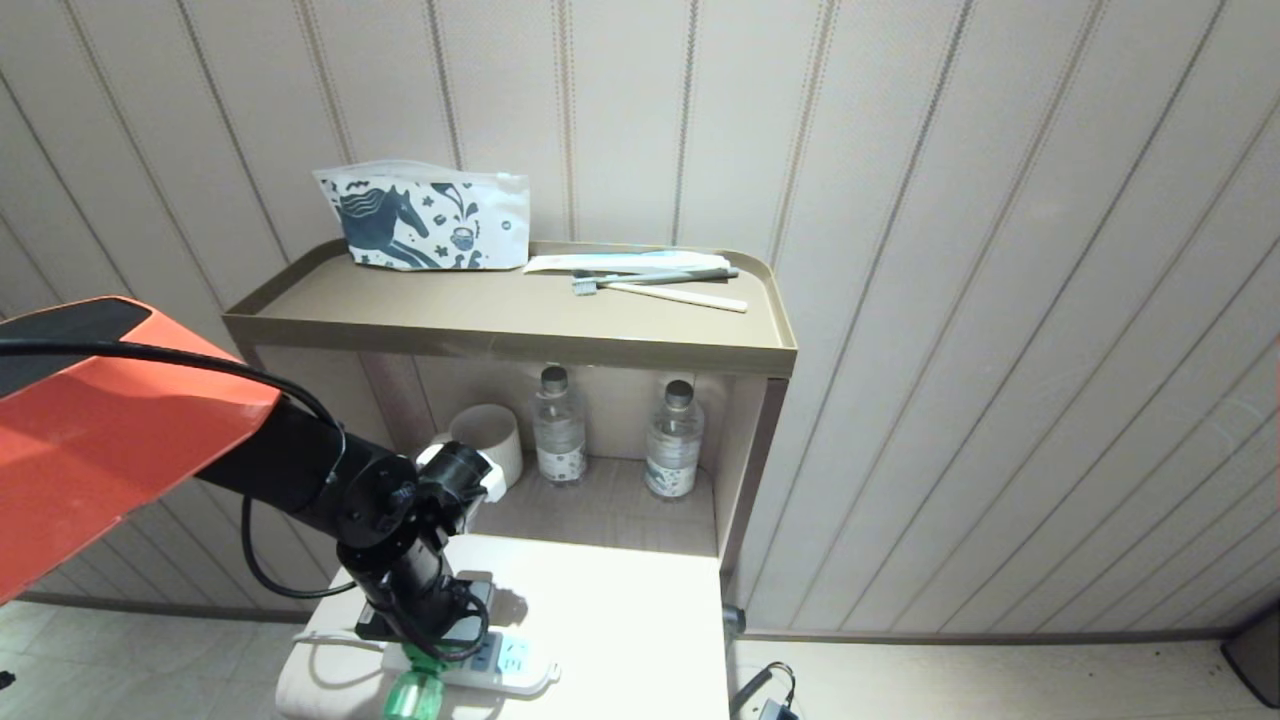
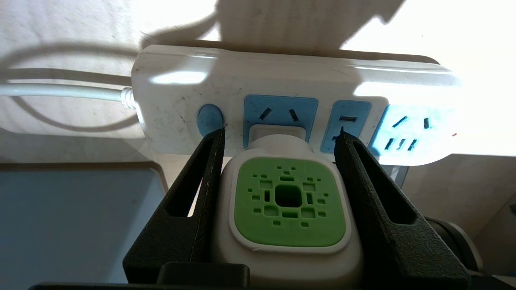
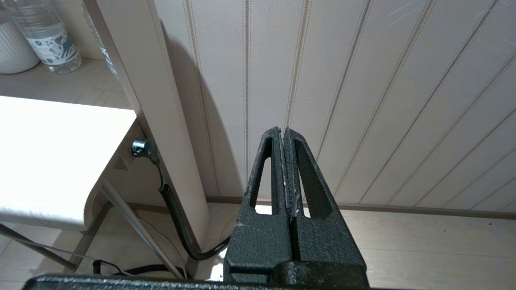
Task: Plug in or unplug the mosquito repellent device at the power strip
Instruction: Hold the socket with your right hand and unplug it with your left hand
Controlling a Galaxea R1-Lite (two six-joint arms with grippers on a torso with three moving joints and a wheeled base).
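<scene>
From the head camera, the left arm reaches down to a white table where the left gripper sits over the power strip at the near edge; the mosquito repellent device, green bottle showing, hangs at the strip's near side. Behind stands a shelf unit with two water bottles and a white cup. From the left wrist camera, both black fingers press the white sides of the device, grasping it, with its plug seated in the socket panel next to the round blue button. From the right wrist camera, the right gripper hangs clenched and empty beside a panelled wall.
</scene>
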